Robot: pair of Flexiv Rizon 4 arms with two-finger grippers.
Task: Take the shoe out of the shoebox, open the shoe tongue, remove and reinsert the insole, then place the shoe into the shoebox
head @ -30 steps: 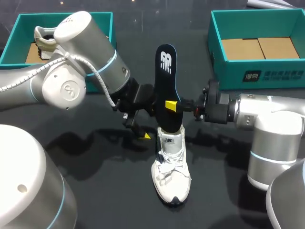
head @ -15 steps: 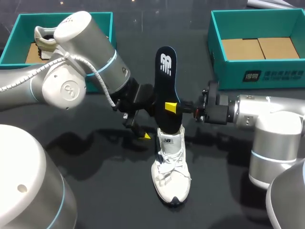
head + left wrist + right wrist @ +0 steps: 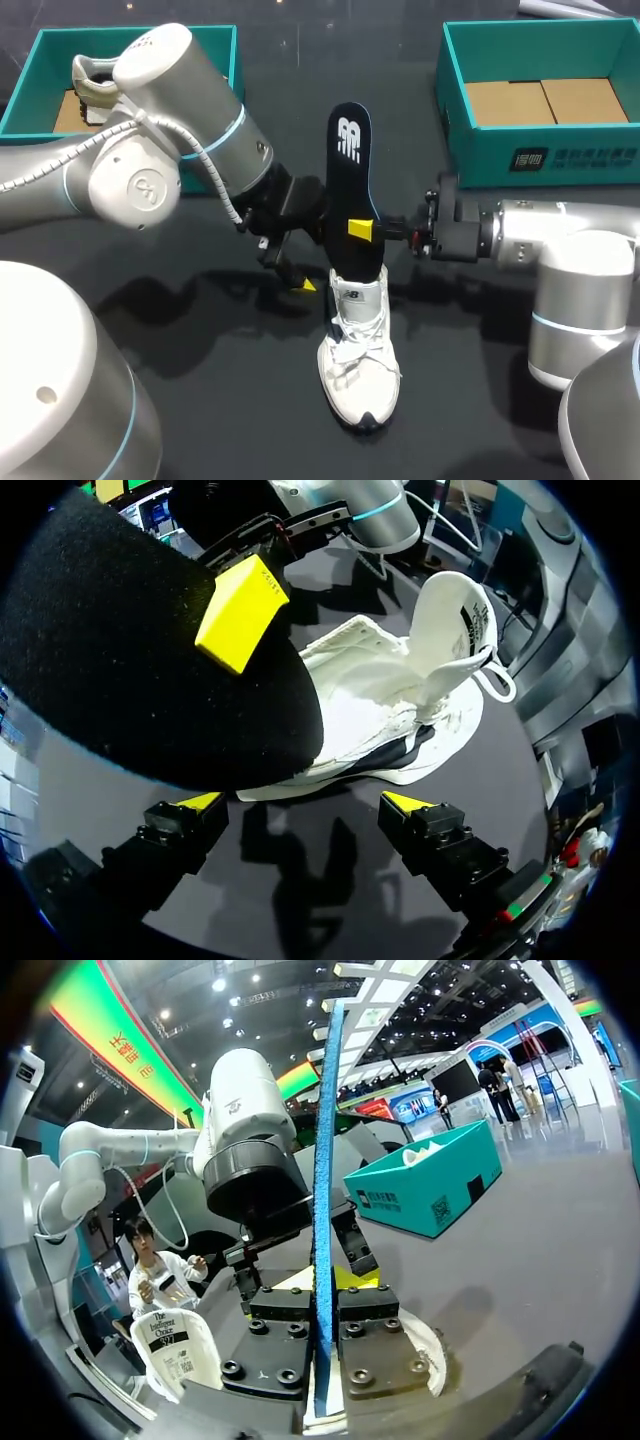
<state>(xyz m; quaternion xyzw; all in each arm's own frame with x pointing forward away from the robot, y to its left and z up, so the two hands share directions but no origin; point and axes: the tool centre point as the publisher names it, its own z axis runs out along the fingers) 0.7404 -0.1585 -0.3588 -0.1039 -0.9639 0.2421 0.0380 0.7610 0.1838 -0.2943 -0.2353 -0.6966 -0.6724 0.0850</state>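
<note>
The right fingers (image 3: 362,228) pinch the dark insole (image 3: 349,160) and hold it standing up, so its low end can slide inside the white shoe (image 3: 358,365), mid worktop (image 3: 200,400). The left fingers (image 3: 307,285) are wide open and empty, just left of the shoe.

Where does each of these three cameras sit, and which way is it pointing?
Head view: above and behind the robot, looking down on the table; both arms show, the right fingers pinching the upright insole.
Left wrist view: on the left arm, looking along the open left fingers at the white shoe.
Right wrist view: on the right arm, facing the left arm past the insole's edge.
All three share the insole.
</note>
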